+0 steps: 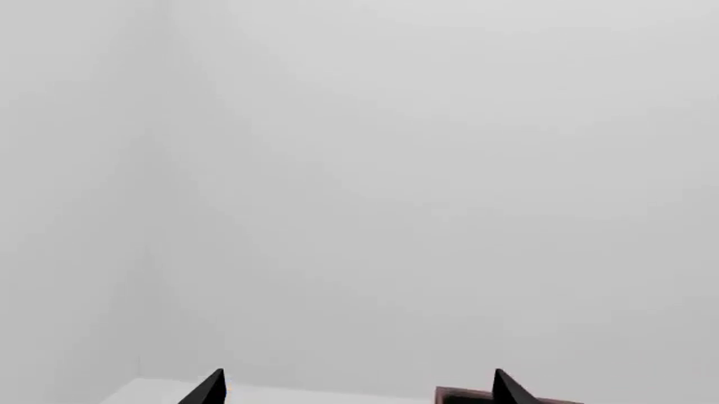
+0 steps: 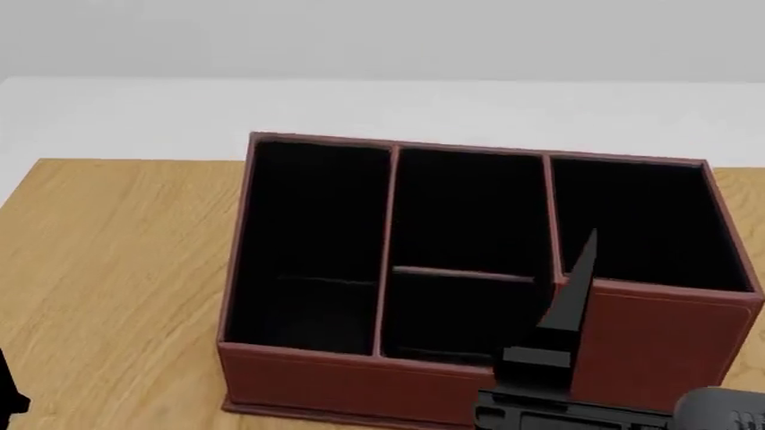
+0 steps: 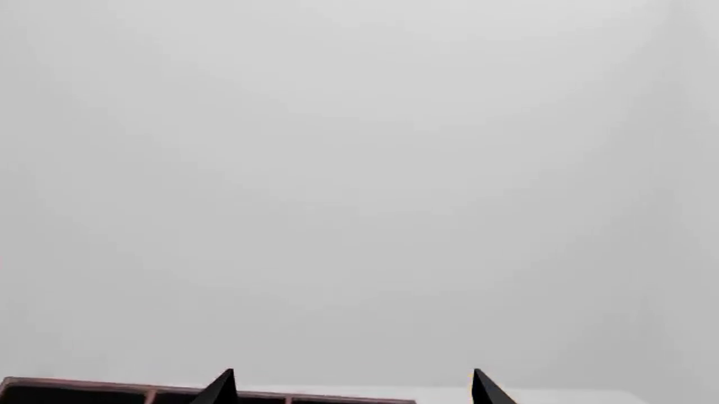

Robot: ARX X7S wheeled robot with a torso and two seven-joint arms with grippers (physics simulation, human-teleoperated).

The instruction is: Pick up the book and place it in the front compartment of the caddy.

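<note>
Filling centre frame, the caddy [image 2: 478,278] sits on the wooden table [image 2: 107,287], cells empty. Right gripper [image 3: 350,389] spread wide, low right. Left gripper [image 1: 357,389] spread wide too.

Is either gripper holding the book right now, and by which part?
Neither. Left gripper and right gripper both show spread fingertips with nothing between. No book is in view; the caddy cells look empty.

Caddy [image 2: 358,376] front cut off.

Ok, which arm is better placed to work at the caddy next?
Right. Its open pincer hangs at the caddy's front wall; the left arm barely shows at the head view's edge. No book in view.
</note>
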